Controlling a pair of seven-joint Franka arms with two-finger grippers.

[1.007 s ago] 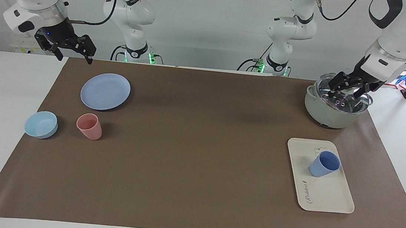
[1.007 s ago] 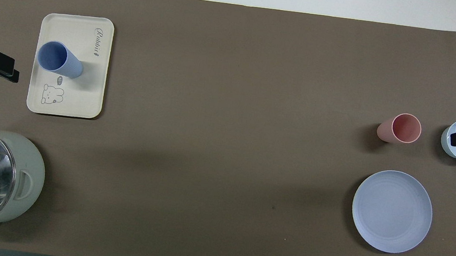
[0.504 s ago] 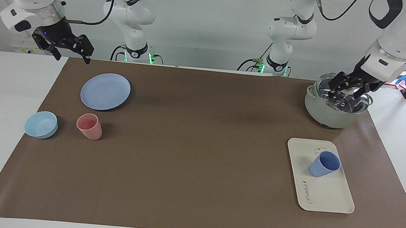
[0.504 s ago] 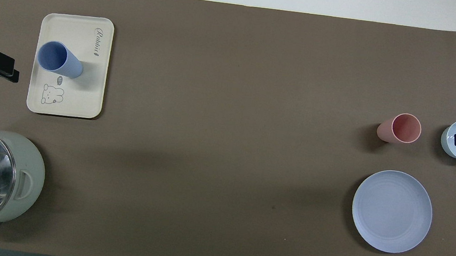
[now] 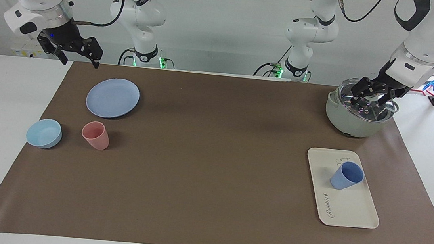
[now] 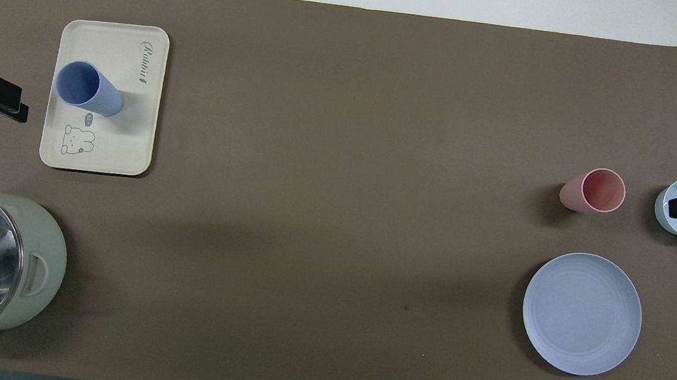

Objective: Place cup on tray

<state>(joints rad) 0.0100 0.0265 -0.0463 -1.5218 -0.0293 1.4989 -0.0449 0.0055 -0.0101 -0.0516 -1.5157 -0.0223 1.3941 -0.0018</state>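
The cup (image 5: 347,175) stands upright on the tray (image 5: 351,212), in the half of it nearer to me, beside the small rabbit drawing and with the "Rabbit" script on the tray's bare half farther from me. Nothing of mine touches it. My left gripper (image 5: 374,91) hangs high near the tray, not over the lidded pot (image 5: 354,123), which sits nearer to me than the tray, and its fingers are spread and empty. My right gripper (image 5: 75,53) is up over the table's edge at the right arm's end, well apart from the tray, and it too is spread wide and carries nothing. Over the last second almost nothing has changed around the tray: the cup has not shifted, tipped or slid, and my left gripper has held its place high near the tray. Only my right gripper has drifted a little, up and away and then back to about where it was. I read that as the cup having settled where I let it go, so I judge the placing done and both arms simply waiting clear. The pink tumbler (image 5: 96,135), the light-blue bowl (image 5: 44,133) and the round blue plate (image 5: 112,98) sit well apart from the tray, toward the right arm's end of the brown mat (image 5: 212,169).
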